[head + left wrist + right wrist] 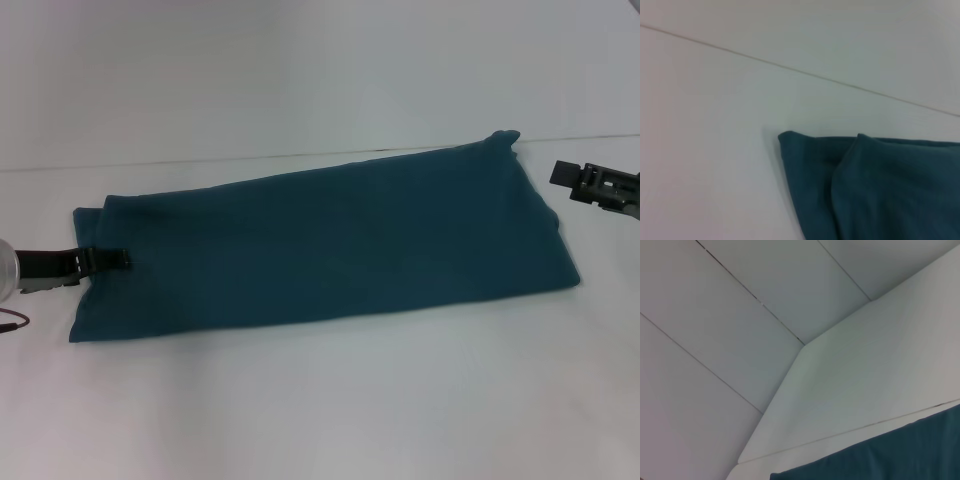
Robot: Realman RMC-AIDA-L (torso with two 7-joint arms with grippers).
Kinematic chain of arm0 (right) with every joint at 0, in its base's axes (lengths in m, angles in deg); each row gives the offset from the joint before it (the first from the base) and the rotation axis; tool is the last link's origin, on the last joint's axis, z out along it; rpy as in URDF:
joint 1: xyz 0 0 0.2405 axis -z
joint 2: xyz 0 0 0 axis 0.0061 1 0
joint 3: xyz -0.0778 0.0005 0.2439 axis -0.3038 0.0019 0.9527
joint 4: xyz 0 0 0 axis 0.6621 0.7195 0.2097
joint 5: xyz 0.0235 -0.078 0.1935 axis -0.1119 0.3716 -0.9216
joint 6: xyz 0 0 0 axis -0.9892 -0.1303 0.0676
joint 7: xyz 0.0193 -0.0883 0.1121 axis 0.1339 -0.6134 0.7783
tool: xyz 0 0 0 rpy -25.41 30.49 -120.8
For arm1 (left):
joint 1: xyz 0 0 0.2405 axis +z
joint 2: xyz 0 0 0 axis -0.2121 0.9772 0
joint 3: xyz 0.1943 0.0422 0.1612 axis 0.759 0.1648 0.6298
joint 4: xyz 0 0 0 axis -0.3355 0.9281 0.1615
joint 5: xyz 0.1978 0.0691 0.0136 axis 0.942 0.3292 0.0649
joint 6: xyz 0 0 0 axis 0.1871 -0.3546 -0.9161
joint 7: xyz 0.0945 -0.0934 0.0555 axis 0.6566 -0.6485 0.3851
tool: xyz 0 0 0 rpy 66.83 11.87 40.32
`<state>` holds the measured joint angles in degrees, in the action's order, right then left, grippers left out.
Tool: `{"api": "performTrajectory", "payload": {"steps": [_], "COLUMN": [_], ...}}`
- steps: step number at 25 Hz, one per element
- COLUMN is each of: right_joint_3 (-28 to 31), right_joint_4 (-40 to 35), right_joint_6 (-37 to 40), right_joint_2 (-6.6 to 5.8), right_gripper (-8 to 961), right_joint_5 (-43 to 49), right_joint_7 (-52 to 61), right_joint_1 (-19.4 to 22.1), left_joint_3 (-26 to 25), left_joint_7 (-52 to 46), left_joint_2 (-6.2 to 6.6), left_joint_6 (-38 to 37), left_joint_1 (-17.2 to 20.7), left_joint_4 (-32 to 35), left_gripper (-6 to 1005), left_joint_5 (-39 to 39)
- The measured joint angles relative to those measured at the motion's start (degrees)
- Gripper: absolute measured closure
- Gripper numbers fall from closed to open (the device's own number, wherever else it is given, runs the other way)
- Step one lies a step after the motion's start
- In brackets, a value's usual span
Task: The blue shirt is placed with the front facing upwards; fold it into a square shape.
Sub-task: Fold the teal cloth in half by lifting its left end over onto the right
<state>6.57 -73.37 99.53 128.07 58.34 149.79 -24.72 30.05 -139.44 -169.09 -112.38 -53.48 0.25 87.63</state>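
The blue shirt (320,245) lies flat on the white table (320,410), folded into a long band that runs from left to right with plain cloth facing up. My left gripper (118,258) reaches in from the left, its tip over the shirt's left end about midway across the band. Its wrist view shows a layered corner of the shirt (880,190) on the table. Beyond the shirt's far right corner my right gripper (562,174) hangs apart from the cloth. Its wrist view catches only an edge of the shirt (890,457).
A seam in the table runs just behind the shirt, with more white tabletop (300,70) beyond it. Bare tabletop stretches in front of the shirt. A thin cable (12,321) loops at the left edge.
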Motion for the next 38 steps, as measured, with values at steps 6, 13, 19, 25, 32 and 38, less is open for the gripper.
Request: {"api": "performTrajectory", "payload": {"steps": [6,13,19,25,32,38], "right_joint_3": [0.1,0.2,0.3,0.7,0.7,0.8], "right_joint_4": [0.0,0.0,0.0,0.1,0.1,0.2], "right_joint_6": [0.0,0.0,0.0,0.0,0.0,0.0], "right_joint_2": [0.00,0.00,0.00,0.00,0.00,0.00], "right_gripper": [38,38,38,38,38,38], "right_joint_5": [0.0,0.0,0.0,0.0,0.0,0.0], "right_joint_7": [0.0,-0.1,-0.1,-0.3,-0.3,-0.4], "right_joint_1": [0.1,0.2,0.5,0.6,0.7,0.8], "left_joint_3": [0.0,0.1,0.1,0.1,-0.2,-0.4], "left_joint_7": [0.0,0.0,0.0,0.0,0.0,-1.2], "left_joint_2": [0.01,0.10,-0.28,-0.61,-0.65,-0.36], "left_joint_6": [0.0,0.0,-1.3,-4.5,-5.1,-5.1], "left_joint_1": [-0.5,-1.3,-1.8,-3.7,-5.3,-4.8], "left_joint_4": [-0.7,-2.2,-2.0,-1.9,-1.6,-1.0], "left_gripper": [140,140,139,139,139,139], "left_joint_5": [0.2,0.3,0.1,-0.1,-0.4,-0.4]}}
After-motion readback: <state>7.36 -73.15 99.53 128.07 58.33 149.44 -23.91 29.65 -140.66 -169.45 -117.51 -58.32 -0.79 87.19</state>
